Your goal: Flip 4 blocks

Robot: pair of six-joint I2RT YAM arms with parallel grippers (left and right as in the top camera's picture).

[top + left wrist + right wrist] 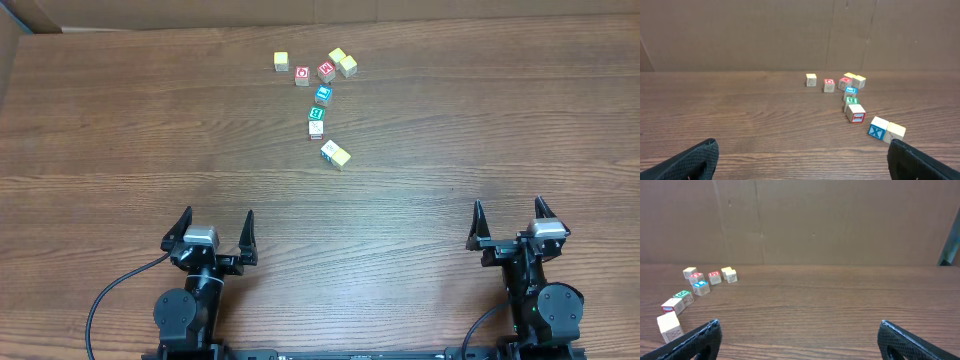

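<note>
Blocks (316,114) lie in a loose cluster on the far middle of your desk (120,130), well apart from both arms.

Your left end effector (217,215) hovers at the near edge with its fingers spread as wide as they go, holding and touching nothing. Your right end effector (508,205) hangs at the near right, equally wide open and empty.

Reading the cluster from the left, you have a yellow-faced block (281,61) standing alone. Just beside it is the red-ring cube (302,75), and then the red-marked block (326,70). Two yellow-topped cubes (342,61) sit touching each other at the far right of the group. From the red-marked block a short line runs toward you: the blue block (323,95), the green block (316,114) and a pale cube (316,129) close behind one another. Nearest you, a last pair of cubes (336,153) lies side by side, one pale-topped and one yellow-topped.

The desk is brown wood grain. A black cable (110,295) loops off your left arm's base. Behind the desk, a plain brown cardboard wall (740,35) closes off the room in both wrist views.
</note>
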